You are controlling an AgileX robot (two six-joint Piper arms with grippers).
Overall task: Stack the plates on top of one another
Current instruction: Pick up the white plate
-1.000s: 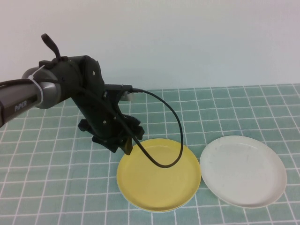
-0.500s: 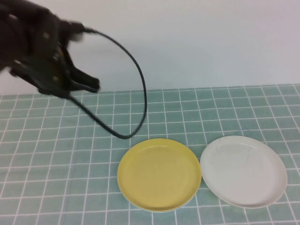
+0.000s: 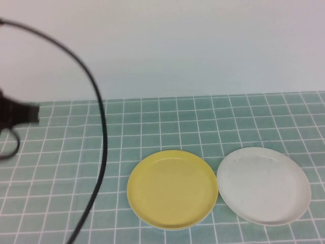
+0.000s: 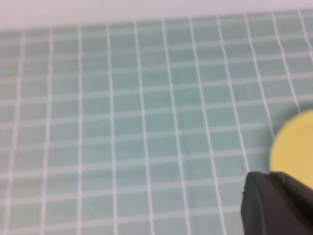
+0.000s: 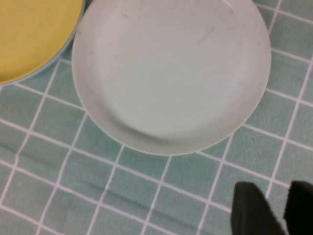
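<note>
The yellow plate [image 3: 172, 189] lies at lower centre of the high view on the checked tablecloth [image 3: 203, 122], a thin blue rim [image 5: 49, 68] showing beneath its edge in the right wrist view, and the white plate [image 3: 263, 185] sits just beside it at lower right. The left hand [image 3: 18, 114] is a dark blur at the far left edge, cable [image 3: 99, 152] trailing down-frame; it is shut and empty. The right hand [image 5: 276, 208] hovers near the white plate's rim, empty, fingers narrowly apart.
</note>
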